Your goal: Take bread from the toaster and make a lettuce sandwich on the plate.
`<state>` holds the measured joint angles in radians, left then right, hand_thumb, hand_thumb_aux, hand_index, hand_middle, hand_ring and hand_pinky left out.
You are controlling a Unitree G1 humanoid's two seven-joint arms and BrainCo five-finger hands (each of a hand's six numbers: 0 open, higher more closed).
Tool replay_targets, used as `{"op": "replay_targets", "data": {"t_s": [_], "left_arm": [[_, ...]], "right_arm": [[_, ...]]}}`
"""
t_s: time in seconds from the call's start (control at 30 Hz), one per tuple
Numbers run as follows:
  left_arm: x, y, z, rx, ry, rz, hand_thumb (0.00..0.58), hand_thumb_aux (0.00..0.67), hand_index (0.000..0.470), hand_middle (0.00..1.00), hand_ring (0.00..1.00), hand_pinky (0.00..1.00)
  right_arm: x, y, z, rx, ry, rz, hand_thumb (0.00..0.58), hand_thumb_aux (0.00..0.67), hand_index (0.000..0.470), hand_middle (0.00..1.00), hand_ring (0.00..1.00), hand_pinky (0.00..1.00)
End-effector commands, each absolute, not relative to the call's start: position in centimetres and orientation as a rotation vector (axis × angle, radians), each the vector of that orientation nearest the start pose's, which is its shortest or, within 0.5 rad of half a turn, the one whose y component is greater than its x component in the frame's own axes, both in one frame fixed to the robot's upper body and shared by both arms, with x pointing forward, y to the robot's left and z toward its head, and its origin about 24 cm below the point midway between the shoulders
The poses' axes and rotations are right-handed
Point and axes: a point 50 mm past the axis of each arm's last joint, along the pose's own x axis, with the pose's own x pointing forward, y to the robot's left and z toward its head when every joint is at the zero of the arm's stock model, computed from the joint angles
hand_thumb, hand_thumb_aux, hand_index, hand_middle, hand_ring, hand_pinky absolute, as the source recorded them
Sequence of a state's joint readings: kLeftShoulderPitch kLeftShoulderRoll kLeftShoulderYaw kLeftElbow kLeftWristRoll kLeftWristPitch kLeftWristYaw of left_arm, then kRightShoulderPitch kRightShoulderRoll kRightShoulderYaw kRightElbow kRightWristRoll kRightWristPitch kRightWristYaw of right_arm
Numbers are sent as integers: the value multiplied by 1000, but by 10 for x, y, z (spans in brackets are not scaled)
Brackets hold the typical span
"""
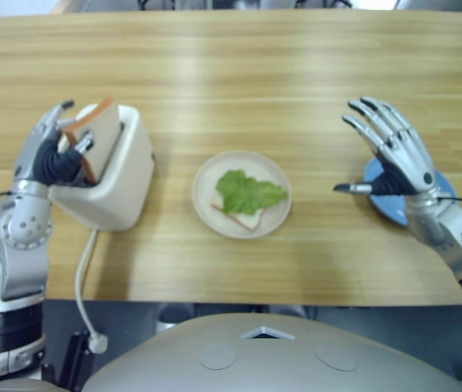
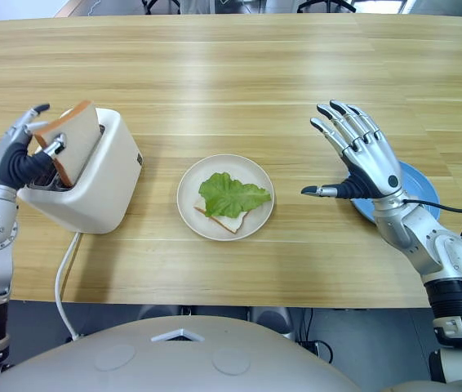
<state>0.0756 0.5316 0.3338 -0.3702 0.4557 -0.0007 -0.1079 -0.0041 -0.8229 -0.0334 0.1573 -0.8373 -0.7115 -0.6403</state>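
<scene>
Brown-crusted bread slice [image 1: 99, 124] stands in the toaster [image 1: 121, 184] at left, with the left hand [image 1: 51, 151] gripping it.
Next move, likely: lift it clear and cap the lettuce [image 1: 249, 193] on the plate [image 1: 204, 186] (right hand [image 1: 398, 151] spread open at right).

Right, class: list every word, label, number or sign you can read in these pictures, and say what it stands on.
None. No print can be read on the toaster, the bread, the plate, the blue plate, the table, the left hand or the right hand.
</scene>
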Motion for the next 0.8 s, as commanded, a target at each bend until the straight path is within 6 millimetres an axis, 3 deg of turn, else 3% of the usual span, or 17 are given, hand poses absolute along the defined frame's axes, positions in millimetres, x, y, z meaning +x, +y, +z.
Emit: {"op": "replay_targets", "data": {"t_s": [0.03,0.07,0.23,0.5,0.8], "left_arm": [[224,263,168,995,-358,186,580,670,460,0,0,0],[225,262,165,989,-353,174,580,670,460,1000,1000,1000],[227,258,154,1070,-376,167,580,670,460,1000,1000,1000],[227,254,162,1246,-571,272,580,670,460,1000,1000,1000],[239,218,180,1326,-858,251,580,670,460,1000,1000,1000]], "right_arm": [[230,-256,113,-1358,-817,70,0,0,0,0,0,0],[231,-256,112,-1358,-816,71,0,0,0,0,0,0],[233,-257,110,-1360,-808,76,0,0,0,0,0,0],[233,-260,109,-1359,-795,73,0,0,0,0,0,0],[240,-255,106,-1348,-803,78,0,0,0,0,0,0]]}}
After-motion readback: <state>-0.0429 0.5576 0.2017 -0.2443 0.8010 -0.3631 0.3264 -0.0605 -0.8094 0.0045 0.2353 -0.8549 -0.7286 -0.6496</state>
